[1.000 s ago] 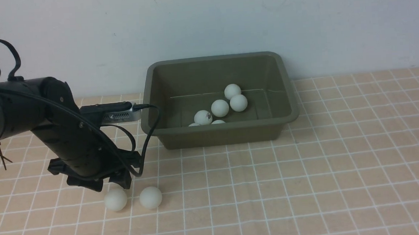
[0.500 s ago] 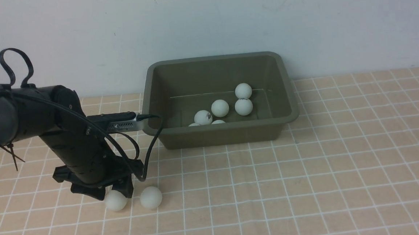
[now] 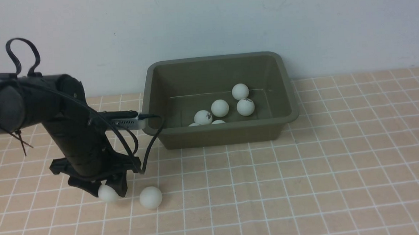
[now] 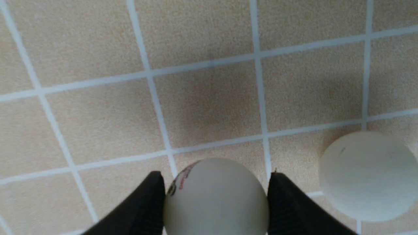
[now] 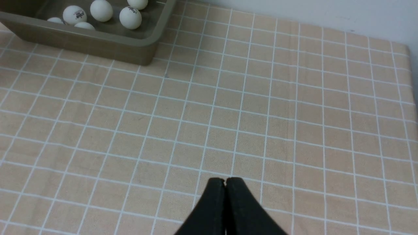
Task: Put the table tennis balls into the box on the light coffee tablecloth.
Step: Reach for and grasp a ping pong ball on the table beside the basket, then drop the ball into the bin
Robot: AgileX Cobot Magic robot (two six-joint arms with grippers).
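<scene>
L gripper points down at the tablecloth; jaws part-closed, roughly one ball's width apart, w/ a held ball between them; both black fingers press its sides in the L wrist view; dark & red print shows on the ball next to one finger; can't tell if it's clear of the cloth or resting on it. A loose ball lies on the cloth just outside the jaw on the robot's R side, near but not touching that finger. The box sits beyond the jaws & off to the R, well apart from them, open top up; the other table tennis balls lie inside on its floor, six showing, two half hidden behind the near wall. R gripper hangs over bare cloth; jaws fully closed, tips touching, nothing between them; box well apart from its tips.
</scene>
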